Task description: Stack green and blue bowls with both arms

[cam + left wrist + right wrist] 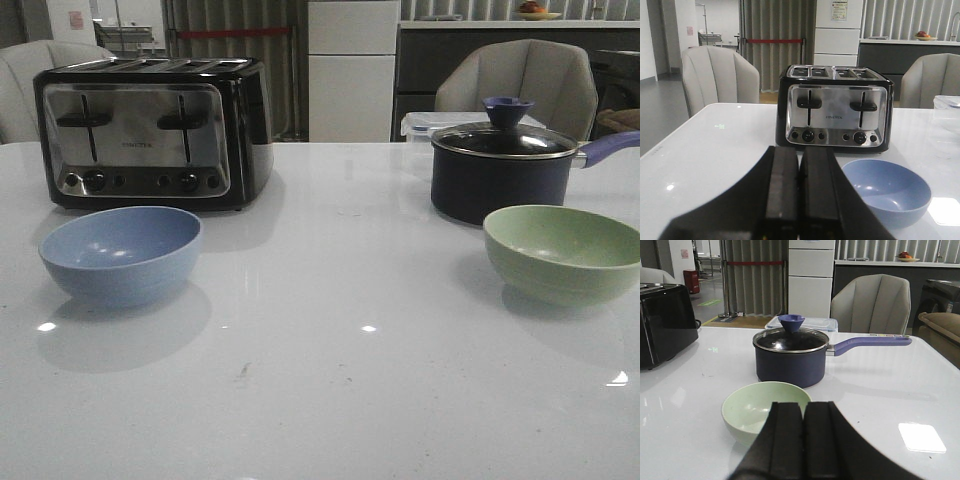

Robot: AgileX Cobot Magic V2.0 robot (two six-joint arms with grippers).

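Observation:
The pale blue bowl (122, 252) sits upright and empty on the left of the white table, in front of the toaster. The pale green bowl (565, 252) sits upright and empty on the right, in front of the saucepan. Neither arm shows in the front view. In the left wrist view my left gripper (800, 152) is shut and empty, short of the blue bowl (888, 191). In the right wrist view my right gripper (803, 407) is shut and empty, just short of the green bowl (757, 409), covering part of its near rim.
A black and chrome toaster (155, 130) stands at the back left. A dark navy lidded saucepan (503, 165) with a purple handle stands at the back right, with a clear plastic box (420, 125) behind it. Grey chairs stand beyond the table's far edge.

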